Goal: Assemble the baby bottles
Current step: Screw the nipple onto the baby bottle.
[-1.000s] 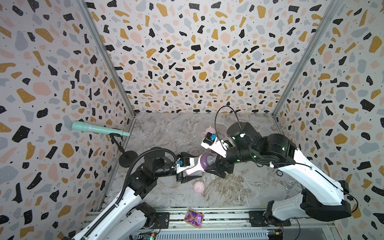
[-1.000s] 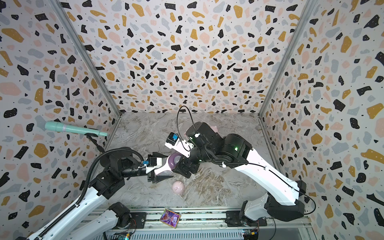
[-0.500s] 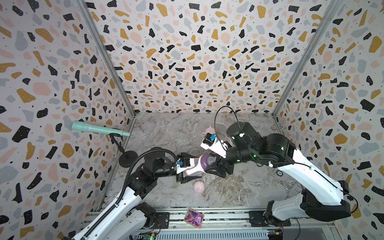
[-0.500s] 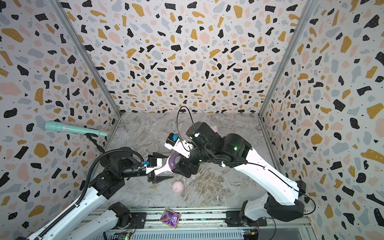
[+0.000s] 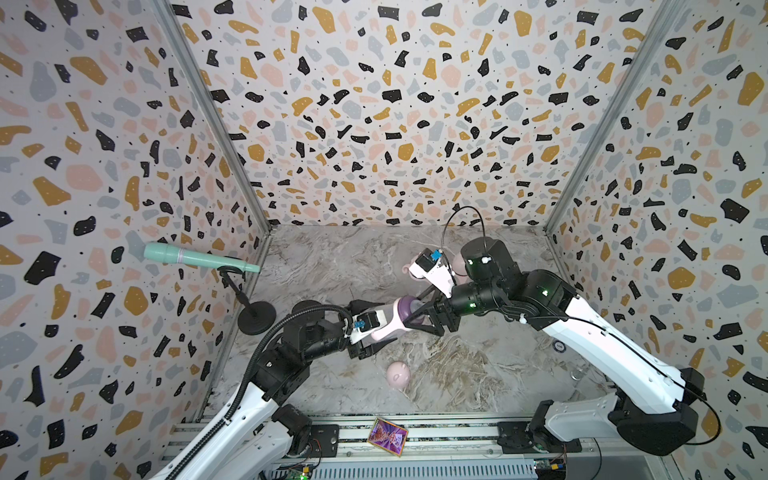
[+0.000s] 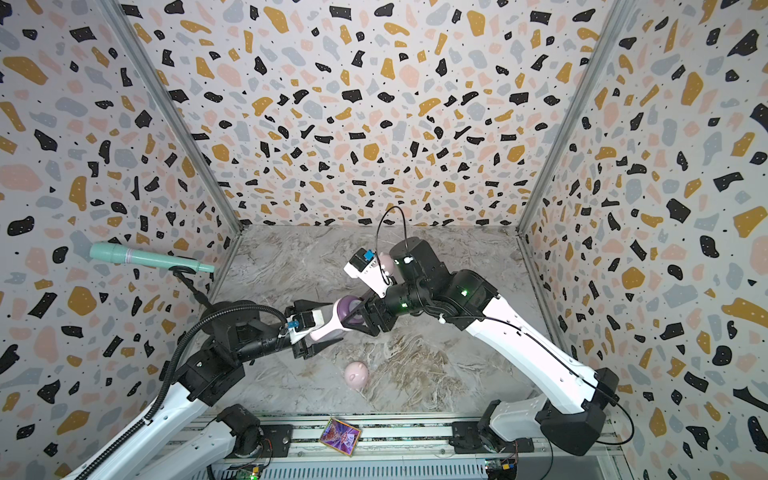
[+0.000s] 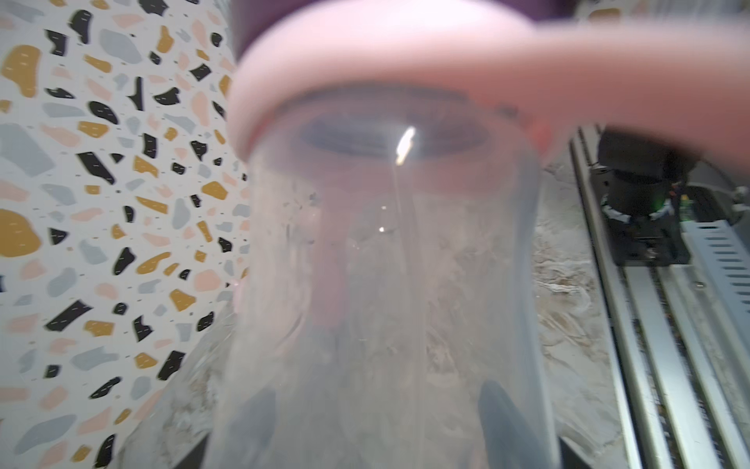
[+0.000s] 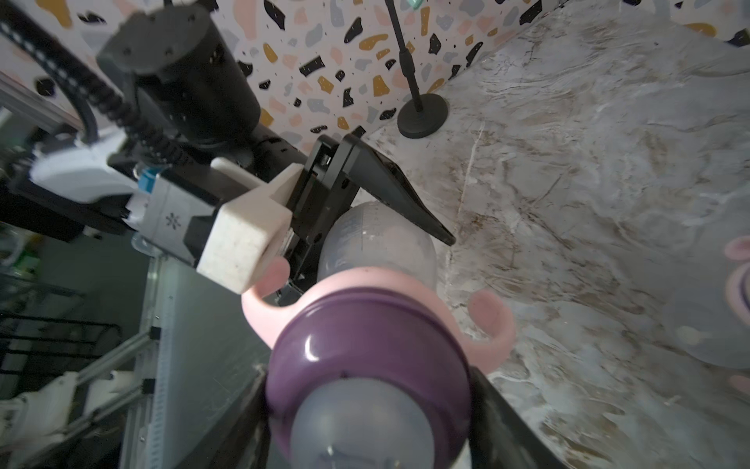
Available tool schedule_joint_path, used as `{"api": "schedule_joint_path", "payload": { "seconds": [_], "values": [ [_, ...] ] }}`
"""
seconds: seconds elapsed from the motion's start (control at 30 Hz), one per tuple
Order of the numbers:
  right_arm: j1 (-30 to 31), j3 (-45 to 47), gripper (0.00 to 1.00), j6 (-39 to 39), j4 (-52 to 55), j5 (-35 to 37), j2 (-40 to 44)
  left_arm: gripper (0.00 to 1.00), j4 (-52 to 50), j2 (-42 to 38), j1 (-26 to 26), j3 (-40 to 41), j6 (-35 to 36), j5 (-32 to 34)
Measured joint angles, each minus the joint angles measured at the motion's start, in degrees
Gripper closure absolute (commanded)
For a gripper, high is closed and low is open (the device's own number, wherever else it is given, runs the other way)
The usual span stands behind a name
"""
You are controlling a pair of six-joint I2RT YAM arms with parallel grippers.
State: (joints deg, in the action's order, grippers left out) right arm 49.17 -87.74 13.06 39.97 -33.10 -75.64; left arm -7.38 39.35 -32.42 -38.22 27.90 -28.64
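One of the baby bottles (image 5: 384,323) hangs level above the table between the two arms. My left gripper (image 5: 380,328) is shut on its clear body (image 7: 385,264), and its fingers (image 7: 501,418) show through the plastic. The pink two-handled collar (image 8: 493,325) and the purple teat ring (image 8: 365,345) sit on the bottle's neck. My right gripper (image 8: 369,418) is shut on the purple ring (image 5: 405,309), one finger pressed to each side. In both top views a loose pink dome cap (image 5: 397,374) (image 6: 356,375) lies on the table below the bottle.
Another pink-topped bottle (image 5: 458,262) stands behind the right wrist and shows blurred in the right wrist view (image 8: 730,308). A teal microphone (image 5: 199,257) on a black stand (image 5: 255,318) is at the left wall. A colourful card (image 5: 387,430) lies on the front rail.
The right gripper's jaws have closed in onto the purple teat ring. The left gripper and the bottle have moved a little toward the back and turned.
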Motion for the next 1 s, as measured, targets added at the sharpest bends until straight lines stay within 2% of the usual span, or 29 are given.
{"api": "schedule_joint_path", "payload": {
  "seconds": [0.17,0.3,0.33,0.4,0.43,0.47,0.57,0.67,0.8,1.0],
  "values": [
    [-3.74,5.27,1.00,14.40,-14.16,-8.13,-0.66,1.00,3.28,-2.78,-0.33,1.03,1.88,11.06],
    [-4.59,7.58,0.98,27.32,-25.29,-10.91,-2.49,1.00,5.40,-3.93,-0.52,1.05,5.03,19.02],
    [-4.83,8.02,0.88,29.22,-26.88,-11.32,-2.84,1.00,5.62,-4.07,-0.63,1.07,5.77,20.33],
    [-5.55,7.21,0.47,30.32,-26.75,-11.98,-3.91,1.00,5.84,-4.13,-0.79,1.09,7.48,22.40],
    [-5.77,5.05,0.32,28.70,-23.80,-11.98,-4.76,1.00,5.84,-4.11,-0.81,1.09,7.69,22.69],
    [-5.75,1.09,0.24,25.77,-18.82,-11.45,-6.23,1.00,6.14,-3.96,-0.81,1.05,8.00,22.64],
    [-5.51,-12.02,0.11,14.14,-4.35,-5.95,-9.88,1.00,5.68,-3.17,-0.66,-0.24,7.69,20.90],
    [-6.38,-17.79,0.07,3.28,4.35,-0.20,-7.85,1.00,3.72,-1.90,-0.37,-0.96,6.60,15.69],
    [-5.64,-17.53,0.07,-6.56,11.17,3.21,-1.57,1.00,-0.26,1.29,-0.37,-2.27,5.40,5.81],
    [4.37,-10.69,0.03,-15.89,12.83,7.52,5.11,1.00,-7.15,5.77,-0.37,-6.73,5.51,-7.67]
  ]
}}
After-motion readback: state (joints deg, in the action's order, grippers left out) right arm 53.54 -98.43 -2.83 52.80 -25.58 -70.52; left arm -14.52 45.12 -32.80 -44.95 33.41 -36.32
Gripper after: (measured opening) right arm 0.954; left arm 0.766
